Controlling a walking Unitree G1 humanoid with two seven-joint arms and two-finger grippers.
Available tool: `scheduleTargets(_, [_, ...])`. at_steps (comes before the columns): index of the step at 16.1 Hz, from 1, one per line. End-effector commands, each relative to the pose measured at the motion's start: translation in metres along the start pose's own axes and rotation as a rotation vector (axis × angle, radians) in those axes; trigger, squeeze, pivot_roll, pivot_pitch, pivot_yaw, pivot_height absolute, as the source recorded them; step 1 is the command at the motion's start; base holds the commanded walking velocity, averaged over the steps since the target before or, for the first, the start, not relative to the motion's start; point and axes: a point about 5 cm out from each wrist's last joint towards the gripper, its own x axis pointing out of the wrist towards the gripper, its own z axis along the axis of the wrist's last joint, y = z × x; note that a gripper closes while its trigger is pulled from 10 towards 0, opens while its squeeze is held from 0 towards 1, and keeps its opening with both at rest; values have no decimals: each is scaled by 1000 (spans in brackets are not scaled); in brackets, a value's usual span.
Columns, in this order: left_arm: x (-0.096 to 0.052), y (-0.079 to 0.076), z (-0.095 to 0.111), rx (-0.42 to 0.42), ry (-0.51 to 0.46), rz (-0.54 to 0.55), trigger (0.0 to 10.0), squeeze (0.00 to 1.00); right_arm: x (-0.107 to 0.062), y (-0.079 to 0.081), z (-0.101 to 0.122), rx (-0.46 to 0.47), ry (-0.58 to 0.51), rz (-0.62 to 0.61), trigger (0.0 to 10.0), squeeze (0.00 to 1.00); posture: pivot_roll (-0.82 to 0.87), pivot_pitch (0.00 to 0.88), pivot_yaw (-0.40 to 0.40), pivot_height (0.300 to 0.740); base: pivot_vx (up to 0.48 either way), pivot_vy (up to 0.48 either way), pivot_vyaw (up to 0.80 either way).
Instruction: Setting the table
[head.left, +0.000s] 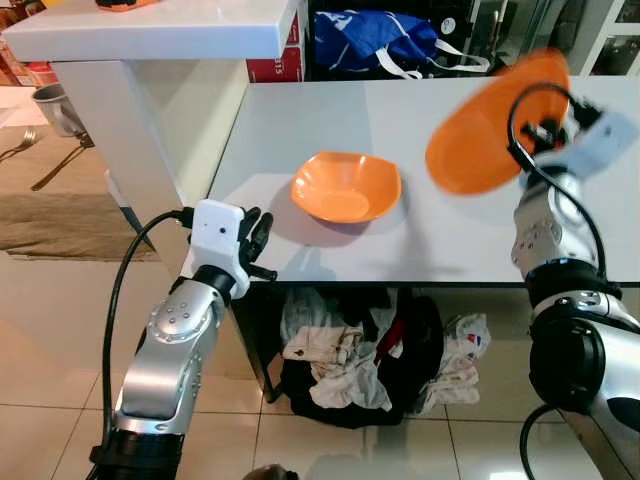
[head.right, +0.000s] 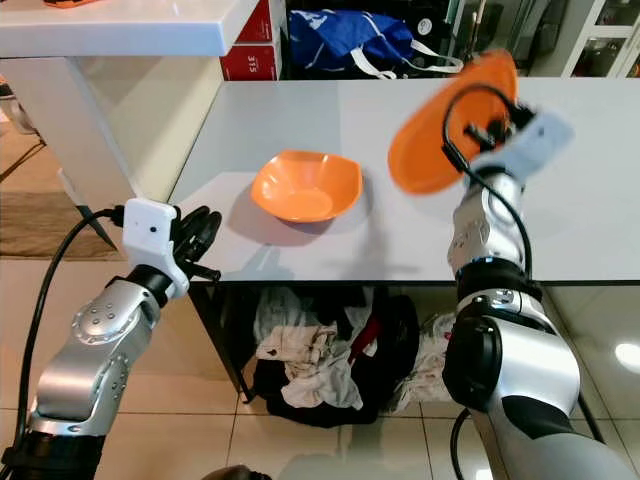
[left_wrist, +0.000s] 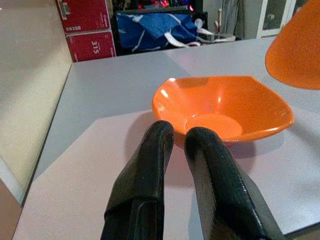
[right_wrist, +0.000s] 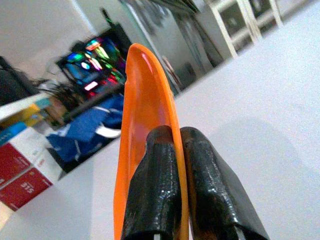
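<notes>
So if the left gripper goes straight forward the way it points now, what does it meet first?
Most likely the orange bowl: the left gripper points over the grey table directly at its near rim. Nothing lies between them, though the exact gap is hard to judge.

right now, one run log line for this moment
right gripper: shut on orange plate, above table | left gripper: shut, idle | orange bowl: on table

glossy orange plastic plate (right_wrist: 142, 125) pinched between the right gripper's (right_wrist: 180, 137) matt black fingers, above a smooth, faintly sheened grey table (head.left: 330, 110).
</notes>
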Motion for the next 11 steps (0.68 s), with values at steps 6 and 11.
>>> scheduleTargets(6, [-8,6,5,10,8,3,10000,0,-8,-16,-28,153,124,-125,0,0,44,0,94,740,0,0,0])
scheduleTargets(11, [-10,5,6,7,12,1,10000,0,-19,-33,-48,78,193,-168,0,0,53,0,92,740,0,0,0])
